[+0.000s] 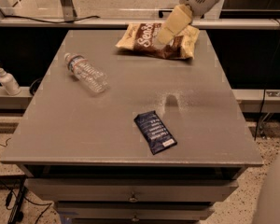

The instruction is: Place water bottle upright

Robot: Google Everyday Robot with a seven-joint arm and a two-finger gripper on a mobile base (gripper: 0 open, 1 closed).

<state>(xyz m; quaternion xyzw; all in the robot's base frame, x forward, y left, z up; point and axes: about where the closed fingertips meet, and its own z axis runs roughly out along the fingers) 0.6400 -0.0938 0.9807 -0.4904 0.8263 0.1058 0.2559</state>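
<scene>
The water bottle (86, 73) is a small clear ribbed bottle lying on its side on the left part of the grey table (205, 111). Its white cap points to the far left. My gripper (162, 38) is cream-coloured and hangs from the arm at the top right. It is above the chip bag at the table's far edge, well to the right of the bottle and apart from it. It holds nothing that I can see.
A brown-and-yellow chip bag (144, 43) lies at the far middle of the table. A dark blue packet (155, 132) lies near the front middle. A white pump bottle (7, 80) stands on a ledge left of the table. Drawers sit below the table's front edge.
</scene>
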